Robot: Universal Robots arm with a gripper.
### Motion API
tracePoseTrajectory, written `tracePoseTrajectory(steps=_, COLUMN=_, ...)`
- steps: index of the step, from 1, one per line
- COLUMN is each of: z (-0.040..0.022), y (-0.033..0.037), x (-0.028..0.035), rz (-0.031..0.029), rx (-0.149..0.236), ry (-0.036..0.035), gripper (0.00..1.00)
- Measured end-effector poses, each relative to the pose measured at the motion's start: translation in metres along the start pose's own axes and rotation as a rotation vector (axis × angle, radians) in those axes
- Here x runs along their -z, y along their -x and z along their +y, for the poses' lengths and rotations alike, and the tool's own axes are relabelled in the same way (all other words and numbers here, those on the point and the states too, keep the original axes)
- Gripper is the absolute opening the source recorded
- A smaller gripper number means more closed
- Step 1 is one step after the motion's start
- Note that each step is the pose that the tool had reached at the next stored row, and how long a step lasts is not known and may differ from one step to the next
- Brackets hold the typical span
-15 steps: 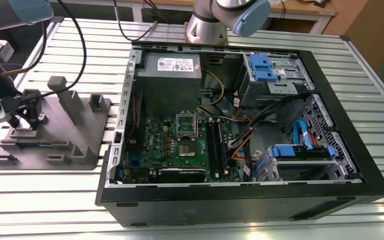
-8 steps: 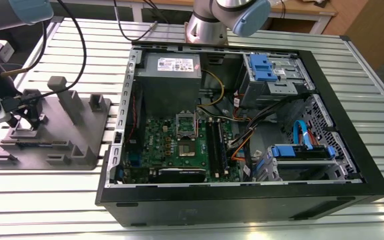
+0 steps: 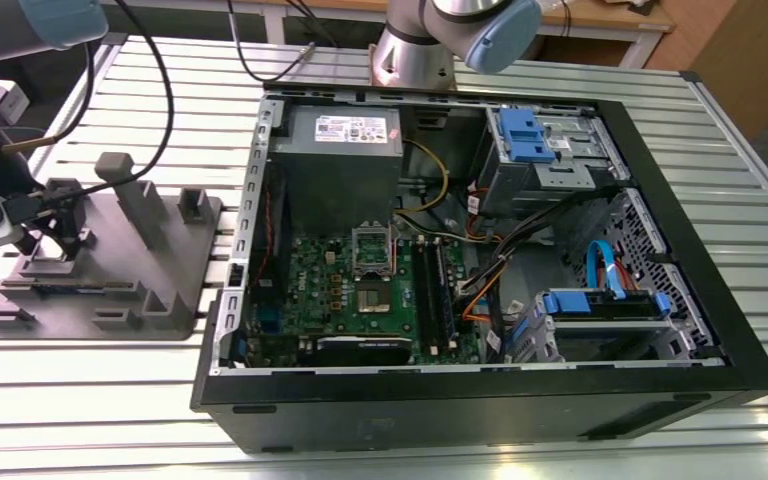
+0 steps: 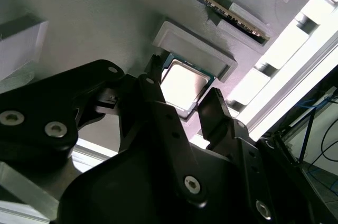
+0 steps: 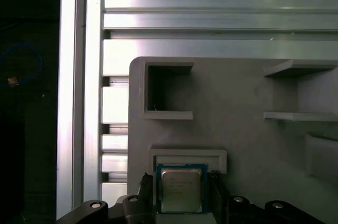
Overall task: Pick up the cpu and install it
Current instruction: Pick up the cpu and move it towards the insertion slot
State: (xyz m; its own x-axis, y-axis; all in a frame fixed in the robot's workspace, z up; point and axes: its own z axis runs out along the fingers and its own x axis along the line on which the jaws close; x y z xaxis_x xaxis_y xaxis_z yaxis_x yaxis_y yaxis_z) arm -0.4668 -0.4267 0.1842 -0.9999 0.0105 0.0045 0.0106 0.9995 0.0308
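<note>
Between the hand's fingers, the cpu.

The small square cpu has a silvery-grey metal top, smooth and with a soft shine. The grey moulded plastic fixture plate looks matt, and in the second wrist view its surface carries fine lines. The black tool is smooth and half glossy, with bright metal screw heads. The ribbed aluminium bench is bare metal and reflects the light strongly. The black computer case is matt outside and bare grey sheet metal inside. Its green motherboard looks a little glossy.
</note>
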Motion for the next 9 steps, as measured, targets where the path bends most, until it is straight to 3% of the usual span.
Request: tracePoseTrajectory(steps=9, z=0.0000, y=0.0005, x=0.0000, rz=0.0001, rx=0.000, ry=0.0000, gripper=0.55)
